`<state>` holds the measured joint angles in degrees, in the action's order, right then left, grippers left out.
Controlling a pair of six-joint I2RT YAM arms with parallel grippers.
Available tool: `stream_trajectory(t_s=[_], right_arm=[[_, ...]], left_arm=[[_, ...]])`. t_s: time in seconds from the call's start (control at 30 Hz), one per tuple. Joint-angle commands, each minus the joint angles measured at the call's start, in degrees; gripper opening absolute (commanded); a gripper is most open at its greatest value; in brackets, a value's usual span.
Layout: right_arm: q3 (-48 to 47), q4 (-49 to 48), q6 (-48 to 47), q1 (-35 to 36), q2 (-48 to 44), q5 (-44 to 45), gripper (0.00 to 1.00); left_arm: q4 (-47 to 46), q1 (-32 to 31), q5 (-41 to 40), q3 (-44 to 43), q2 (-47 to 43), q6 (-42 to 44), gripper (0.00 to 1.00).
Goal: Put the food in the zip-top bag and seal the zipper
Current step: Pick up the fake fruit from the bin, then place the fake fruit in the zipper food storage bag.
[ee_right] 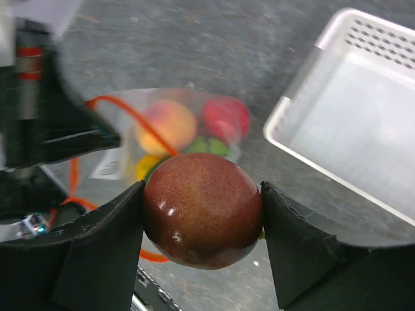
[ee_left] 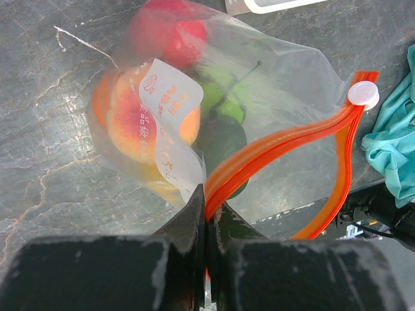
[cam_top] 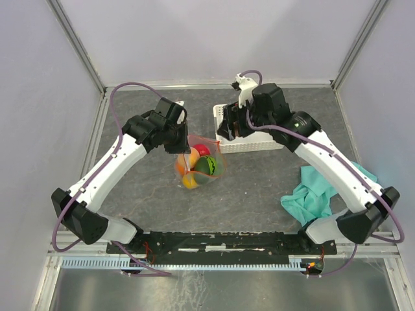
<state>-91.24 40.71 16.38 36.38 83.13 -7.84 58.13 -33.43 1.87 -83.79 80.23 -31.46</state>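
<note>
The clear zip-top bag point(cam_top: 198, 165) lies mid-table with its mouth open. It holds a red apple point(ee_left: 168, 32), a peach point(ee_left: 139, 116), a green melon point(ee_left: 224, 97) and a dark avocado point(ee_left: 220, 139). My left gripper point(ee_left: 209, 197) is shut on the red zipper strip point(ee_left: 279, 139) and holds up the left edge of the mouth; it also shows in the top view point(cam_top: 178, 146). My right gripper point(ee_right: 202, 188) is shut on the brown fruit point(ee_right: 202, 214), held in the air over the left part of the white basket point(cam_top: 259, 144), right of the bag point(ee_right: 175, 126).
The white basket point(ee_right: 363, 129) stands at the back, right of centre. A teal cloth point(cam_top: 318, 191) lies crumpled at the right, under my right arm. The zipper's white slider point(ee_left: 363, 94) sits at the far end of the strip. Grey walls close in the table.
</note>
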Motion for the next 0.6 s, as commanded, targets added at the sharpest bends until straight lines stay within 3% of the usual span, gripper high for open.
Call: stream_trajectory(t_s=[0.0,0.37,0.57], right_arm=[[3.45,-10.19,2.69,5.1,-4.8,-3.92,0.6],[21.55,-35.24,10.92,11.96,-5.23,-7.49,0.6],[25.54,-38.94,10.53,12.02,-2.82,-3.03,0.65]], left_arm=[[-3.03,0.28,1.2,-2.78,-0.31,1.25,0.03],[-3.49,0.29,1.65,-2.29,-0.81,1.49,0.03],[-3.47,0.28,1.73,-2.0,-1.12,1.39,0.03]])
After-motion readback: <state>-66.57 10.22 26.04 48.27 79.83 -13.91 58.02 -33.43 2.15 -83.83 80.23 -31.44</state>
